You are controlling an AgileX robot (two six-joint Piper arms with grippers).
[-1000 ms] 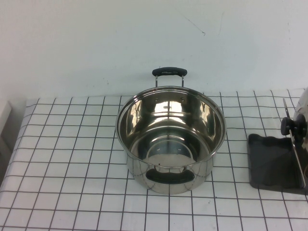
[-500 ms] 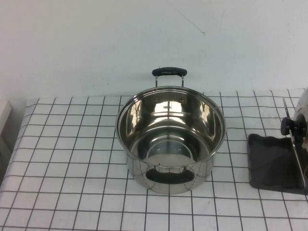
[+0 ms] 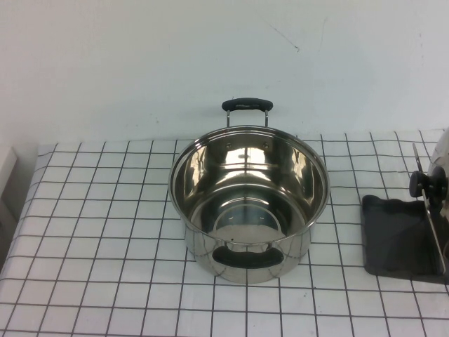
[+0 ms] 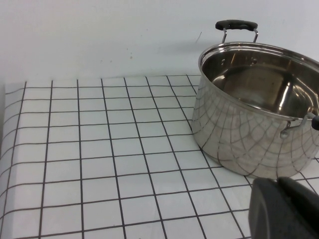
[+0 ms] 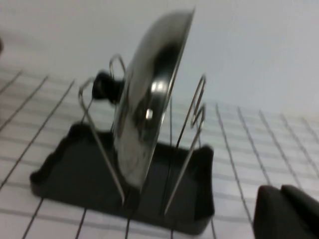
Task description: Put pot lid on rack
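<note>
The shiny steel pot lid stands on edge between the wires of the rack, its black knob pointing sideways, with nothing gripping it. The rack's dark grey tray lies on the checked cloth. From the high camera the rack and the lid's knob sit at the far right edge, partly cut off. My right gripper is shut and empty, a short way from the tray. Beside the pot, my left gripper is shut and empty. Neither arm appears in the high view.
The deep steel pot with two black handles stands uncovered in the middle of the white checked cloth. A white wall runs close behind it. The cloth's left edge lies near a pale object.
</note>
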